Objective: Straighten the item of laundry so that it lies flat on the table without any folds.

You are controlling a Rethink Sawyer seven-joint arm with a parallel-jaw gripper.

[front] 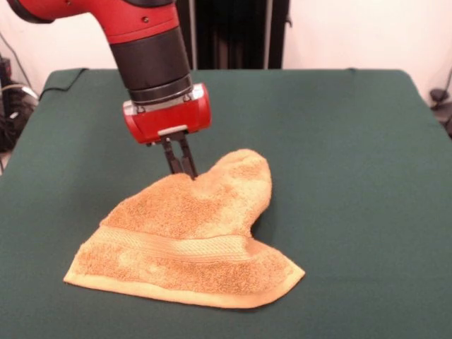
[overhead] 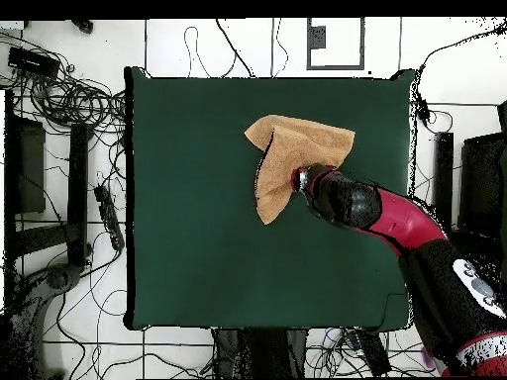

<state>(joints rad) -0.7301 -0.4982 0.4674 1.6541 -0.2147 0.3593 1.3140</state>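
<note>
Clearly unfinished, I judged: the towel (front: 191, 240) lay folded over itself on the surface (front: 353, 141), my tool (front: 183, 168) pinched together on its edge nearest me.

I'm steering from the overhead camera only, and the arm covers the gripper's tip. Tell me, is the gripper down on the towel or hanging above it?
Observer: Down on it. In the front view the gripper meets the towel at its edge nearest the robot.
Operator: Is the cloth flat there?
Observer: No. Right beside the tip a rounded hump rises off the table.
Operator: And the end away from the robot?
Observer: There the woven band runs straight across and that end lies fairly flat.
</note>
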